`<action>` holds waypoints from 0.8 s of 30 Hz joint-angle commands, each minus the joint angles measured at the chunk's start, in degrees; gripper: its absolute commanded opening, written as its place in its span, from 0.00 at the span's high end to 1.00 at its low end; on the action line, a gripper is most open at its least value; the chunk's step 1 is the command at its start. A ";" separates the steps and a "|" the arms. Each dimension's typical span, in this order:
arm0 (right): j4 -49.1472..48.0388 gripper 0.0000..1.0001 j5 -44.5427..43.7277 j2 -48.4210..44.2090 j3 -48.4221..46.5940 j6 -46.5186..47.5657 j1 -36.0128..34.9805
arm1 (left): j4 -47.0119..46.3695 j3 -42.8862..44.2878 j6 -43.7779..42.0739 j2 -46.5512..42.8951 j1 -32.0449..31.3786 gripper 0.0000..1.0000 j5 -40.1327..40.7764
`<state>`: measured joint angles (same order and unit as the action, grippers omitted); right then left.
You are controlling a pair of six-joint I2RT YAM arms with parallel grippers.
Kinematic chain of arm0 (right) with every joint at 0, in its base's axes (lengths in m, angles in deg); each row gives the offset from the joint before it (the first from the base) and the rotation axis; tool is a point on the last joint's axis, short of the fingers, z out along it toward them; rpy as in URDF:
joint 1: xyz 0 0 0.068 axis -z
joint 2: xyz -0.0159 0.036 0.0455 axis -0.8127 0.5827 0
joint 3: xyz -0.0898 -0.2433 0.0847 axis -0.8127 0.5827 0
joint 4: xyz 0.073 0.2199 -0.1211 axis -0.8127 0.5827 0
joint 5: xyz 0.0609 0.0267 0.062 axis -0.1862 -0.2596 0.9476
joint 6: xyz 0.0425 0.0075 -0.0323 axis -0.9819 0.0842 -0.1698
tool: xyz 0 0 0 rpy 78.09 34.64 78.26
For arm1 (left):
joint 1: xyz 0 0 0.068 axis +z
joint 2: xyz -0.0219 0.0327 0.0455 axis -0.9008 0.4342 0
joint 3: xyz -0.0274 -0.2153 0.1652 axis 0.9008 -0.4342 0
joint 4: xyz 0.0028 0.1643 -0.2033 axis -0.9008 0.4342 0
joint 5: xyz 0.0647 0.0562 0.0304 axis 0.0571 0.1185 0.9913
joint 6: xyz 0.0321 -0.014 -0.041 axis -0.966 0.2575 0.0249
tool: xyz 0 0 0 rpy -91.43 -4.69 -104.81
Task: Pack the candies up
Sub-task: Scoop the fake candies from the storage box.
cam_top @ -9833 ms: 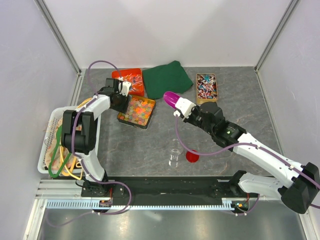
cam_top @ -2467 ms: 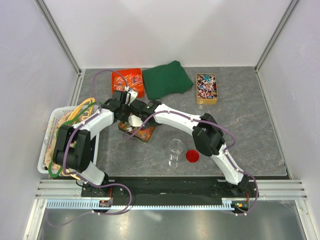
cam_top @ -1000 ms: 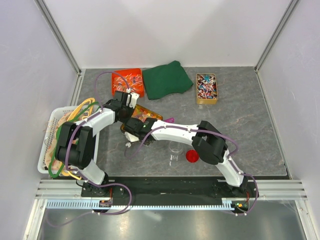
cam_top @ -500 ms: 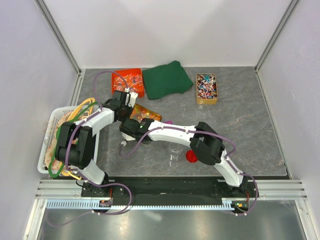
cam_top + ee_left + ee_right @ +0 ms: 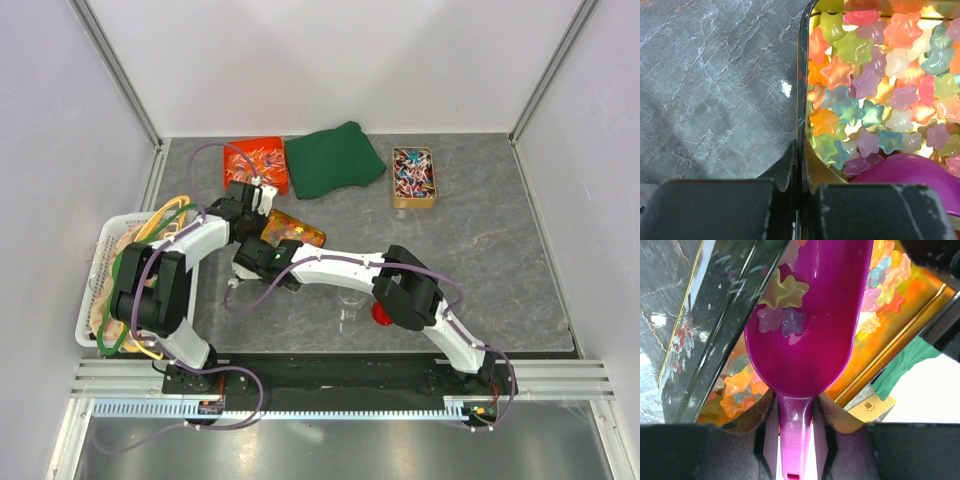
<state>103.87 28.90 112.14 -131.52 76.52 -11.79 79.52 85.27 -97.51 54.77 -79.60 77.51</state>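
The left end effector [image 5: 800, 170] is pressed together on the rim of the gold tin [image 5: 802, 75], tipping it so the star-shaped candies [image 5: 875, 95] pile toward the purple scoop [image 5: 805, 340]. The right end effector [image 5: 796, 422] pinches the scoop's handle. Only four candies sit in the bowl (a thin haul), so I'd dig lower into the heap, then lift level and slow before crossing the counter [image 5: 480, 260] to the clear jar [image 5: 350, 298] beside its red lid [image 5: 383, 314]. Ten seconds back the scoop hung clear of the tin over mid-counter and the tin lay flatter; within the last second the right wrist has slid a little to the left.
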 commanded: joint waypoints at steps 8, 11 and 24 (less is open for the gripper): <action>-3.94 1.00 10.53 -7.38 4.51 0.53 1.72 | -7.20 3.59 4.70 -1.05 -0.66 0.98 -5.18; -1.75 1.00 11.32 -9.40 5.48 1.86 4.01 | -7.20 3.58 4.70 -0.97 -0.58 0.98 -5.10; 1.51 1.00 13.96 -15.03 10.13 8.00 9.37 | -7.20 3.67 4.70 -0.44 -0.40 0.98 -4.66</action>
<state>104.54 41.18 100.34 -122.73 81.68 -3.05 76.70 86.08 -95.67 54.77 -80.03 75.54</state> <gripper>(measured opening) 0.338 0.041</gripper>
